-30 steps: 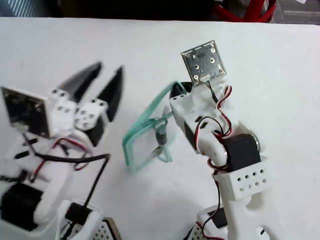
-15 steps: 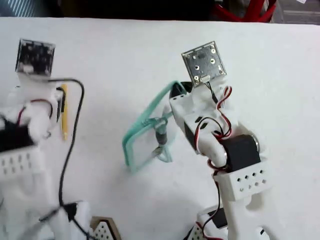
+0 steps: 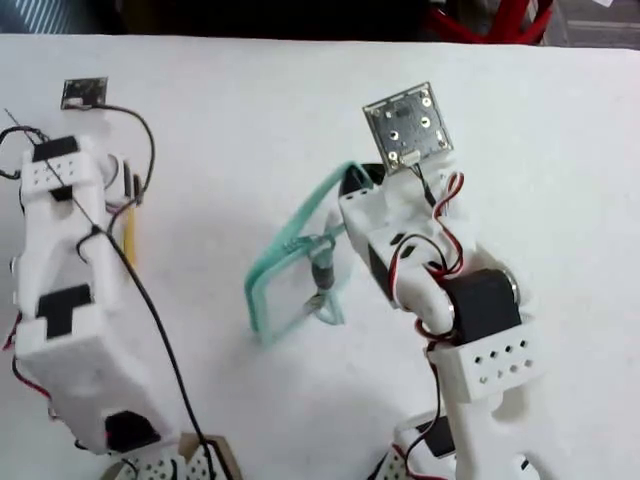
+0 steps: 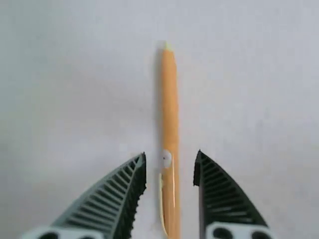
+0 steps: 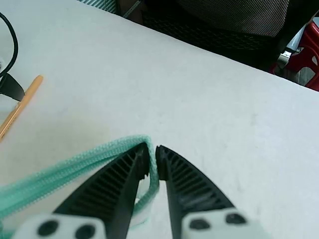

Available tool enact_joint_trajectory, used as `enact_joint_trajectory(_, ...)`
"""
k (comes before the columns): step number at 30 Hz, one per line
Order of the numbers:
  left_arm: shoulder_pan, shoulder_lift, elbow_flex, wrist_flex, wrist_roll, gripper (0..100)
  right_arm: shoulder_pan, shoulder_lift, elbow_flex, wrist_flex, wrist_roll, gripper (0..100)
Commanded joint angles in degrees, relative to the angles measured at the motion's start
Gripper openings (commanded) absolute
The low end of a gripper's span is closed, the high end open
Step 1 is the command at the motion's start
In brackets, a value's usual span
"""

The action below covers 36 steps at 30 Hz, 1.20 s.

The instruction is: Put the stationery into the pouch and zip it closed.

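- The pen point(image 4: 169, 114) is lying on the table point(image 3: 230, 110), well left of the pouch point(image 3: 285, 290).
- The left gripper point(image 4: 170, 158) is straddling the pen, one jaw on either side.
- The right gripper point(image 5: 152, 148) is pinching the pouch's far-right corner.

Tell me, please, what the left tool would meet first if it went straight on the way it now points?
Most likely the orange pen, which lies on the table between the left tool's open fingers; depth is unclear, so they may reach the table beside it first.

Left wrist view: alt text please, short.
An orange pen lies on the white table, one end between the open fingers of the left gripper, with a gap on each side.
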Motion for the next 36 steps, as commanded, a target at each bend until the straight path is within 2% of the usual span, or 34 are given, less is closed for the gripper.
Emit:
enact_joint_trajectory(1, -1.98, 8.13, -10.20, 0.53, 0.70, 19, -1.01, 1.01, 4.04, 0.31, -0.44, 1.9)
enact_joint_trajectory(12, -0.75, 24.13, -25.67, 2.55, 0.26, 18, -1.10, 1.01, 4.04, 0.31, -0.44, 1.9)
enact_joint_trajectory(14, -0.57, 26.07, -29.63, 5.98, 0.26, 18, -1.10, 1.01, 4.04, 0.31, -0.44, 1.9)
enact_joint_trajectory(17, -0.22, 28.97, -35.69, 12.22, 0.18, 11, -1.10, 1.01, 4.04, 0.31, -0.44, 1.9)
enact_joint_trajectory(21, 1.63, 32.75, -44.57, 20.66, -5.54, 5, -1.10, 1.01, 4.04, 0.31, -0.44, 1.9)
enact_joint_trajectory(25, 2.24, 37.41, -53.10, 27.25, -6.42, 3, -1.10, 1.01, 4.04, 0.40, -0.44, 1.9)
enact_joint_trajectory(32, 2.42, 43.30, -69.10, 37.71, -6.15, 2, -1.10, 1.01, 4.04, 0.48, -0.44, 1.9)
enact_joint_trajectory(36, 3.21, 39.78, -75.25, 38.15, -6.07, 2, -1.10, 1.01, 4.31, 0.22, -0.44, 1.9)
